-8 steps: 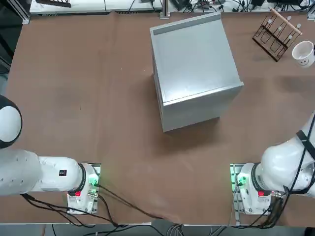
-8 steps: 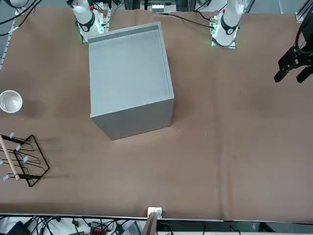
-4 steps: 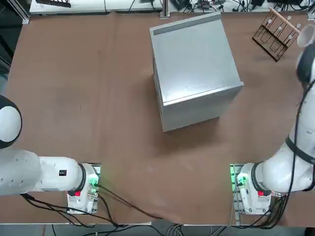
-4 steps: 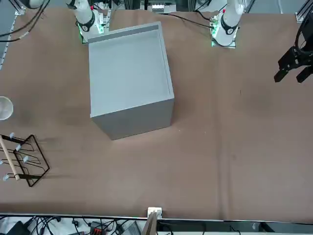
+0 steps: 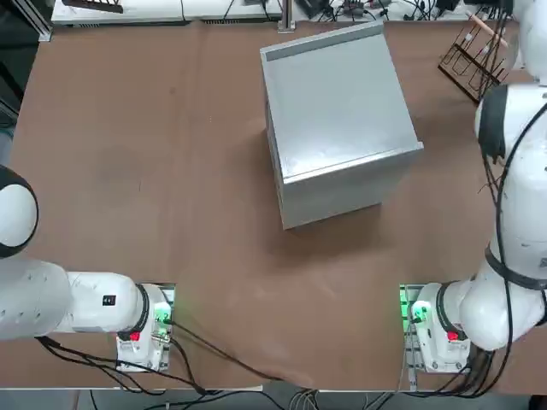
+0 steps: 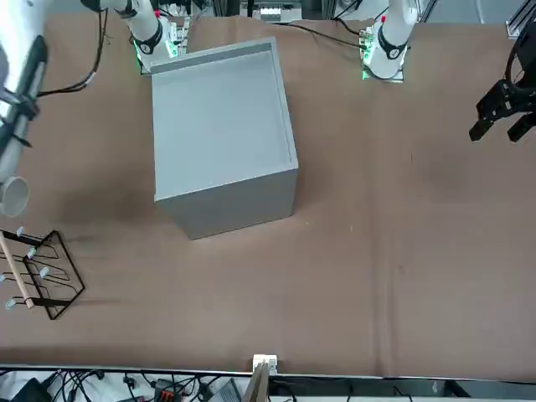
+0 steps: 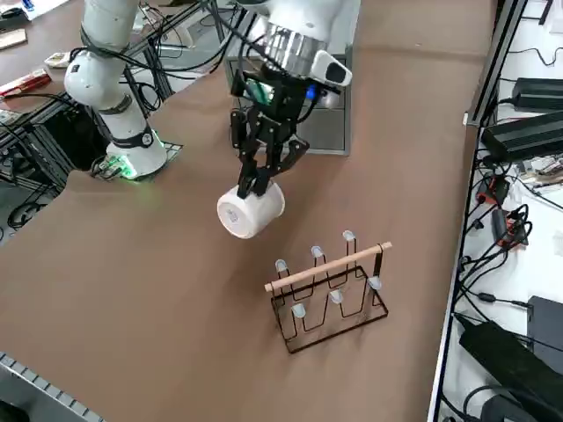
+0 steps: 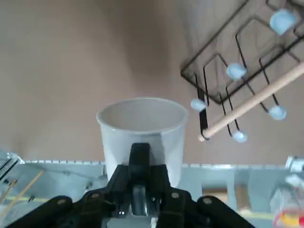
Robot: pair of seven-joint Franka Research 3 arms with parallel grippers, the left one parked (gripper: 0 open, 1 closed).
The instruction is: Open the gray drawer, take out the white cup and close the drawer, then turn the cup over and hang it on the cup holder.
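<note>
My right gripper [image 7: 258, 186] is shut on the white cup [image 7: 251, 211] and holds it tilted on its side in the air. It hangs just short of the cup holder [image 7: 330, 286], a dark wire rack with a light wooden bar. In the wrist view my fingers [image 8: 139, 154] pinch the cup's wall [image 8: 142, 130], with the holder [image 8: 247, 90] beyond it. From the front the cup [image 6: 12, 194] shows at the table's edge above the holder [image 6: 33, 272]. The gray cabinet [image 5: 342, 120] stands mid-table with its drawer shut. In the top view my arm hides the cup.
The cabinet [image 7: 334, 114] stands close behind my gripper. The cup holder [image 5: 466, 51] sits at the far right corner, near the table's edge. Cables and power bricks [image 7: 519, 132] lie off the table beside it. Brown tabletop [image 6: 377, 234] surrounds the cabinet.
My right arm has swung in over the far right corner, carrying the cup closer to the cup holder. The arm now covers the cup and part of the holder from above.
</note>
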